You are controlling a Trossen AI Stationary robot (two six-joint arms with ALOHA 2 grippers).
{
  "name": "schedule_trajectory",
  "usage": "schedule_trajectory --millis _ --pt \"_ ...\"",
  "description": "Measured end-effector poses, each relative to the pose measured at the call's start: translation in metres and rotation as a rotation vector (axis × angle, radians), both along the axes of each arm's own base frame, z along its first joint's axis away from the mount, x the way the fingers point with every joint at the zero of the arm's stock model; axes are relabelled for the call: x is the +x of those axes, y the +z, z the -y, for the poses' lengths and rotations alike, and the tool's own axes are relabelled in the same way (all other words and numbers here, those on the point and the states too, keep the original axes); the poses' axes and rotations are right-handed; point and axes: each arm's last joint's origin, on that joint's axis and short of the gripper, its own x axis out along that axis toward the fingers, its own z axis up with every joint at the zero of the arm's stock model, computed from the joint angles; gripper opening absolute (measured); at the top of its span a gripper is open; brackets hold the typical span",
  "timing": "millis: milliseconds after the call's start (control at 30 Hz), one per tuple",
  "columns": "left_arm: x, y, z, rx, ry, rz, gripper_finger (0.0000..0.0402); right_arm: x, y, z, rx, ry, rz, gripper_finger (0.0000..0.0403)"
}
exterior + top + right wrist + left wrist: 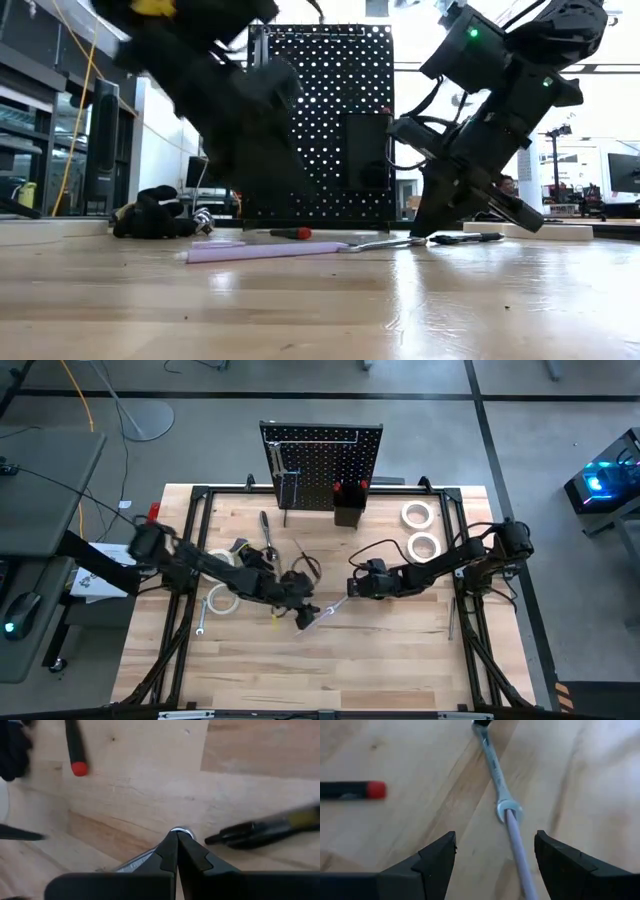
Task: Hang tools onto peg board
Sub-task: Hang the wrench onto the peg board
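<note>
In the middle of the pale wooden table (400, 650), with its long grain lines, a thin shiny silver wrench (495, 767) lies flat between the two dark arms. The right gripper (176, 845) is pinched closed on one round end of this wrench, its two pointed black fingers pressed together. The left gripper (495, 857) is partly open, and its two black, wedge-shaped fingers (437, 857) stand on either side of a smooth pale purple rod (517, 850) that meets the wrench's other ring-shaped end. A slim screwdriver with a black shaft and a red tip (355, 790) lies on the wood just beside them. A dark marker-like stick (265, 832) lies near the right gripper. At the far side of the table stands the peg board (335, 455), a flat black panel full of tiny round holes, with a small black bin (348, 510) at its bottom. Two round white tape rolls (418, 515) lie flat near the right arm, and another silver wrench (201, 618) lies by the left arm.
</note>
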Motion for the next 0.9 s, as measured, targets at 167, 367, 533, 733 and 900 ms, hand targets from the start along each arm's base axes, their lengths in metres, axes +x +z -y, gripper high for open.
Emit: schedule_trajectory --millis 167,367,533,733,900 --pt "0.026 -0.014 0.004 0.021 -0.002 -0.053 0.025 -0.001 0.0 -0.009 0.088 -0.11 0.033 0.0" --pt "0.041 -0.019 0.006 0.095 -0.009 -0.073 0.025 -0.005 0.0 -0.021 0.125 -0.17 0.049 0.0" --pt "0.043 -0.022 0.004 0.296 -0.121 -0.098 0.025 -0.006 0.0 -0.026 0.125 -0.172 0.054 0.0" --pt "0.047 -0.029 0.005 0.347 -0.236 -0.101 0.025 -0.006 0.0 -0.025 0.118 -0.176 0.058 0.0" --pt "0.051 -0.032 0.008 0.169 -0.222 -0.052 0.0251 -0.005 0.001 -0.025 0.113 -0.173 0.058 0.0"
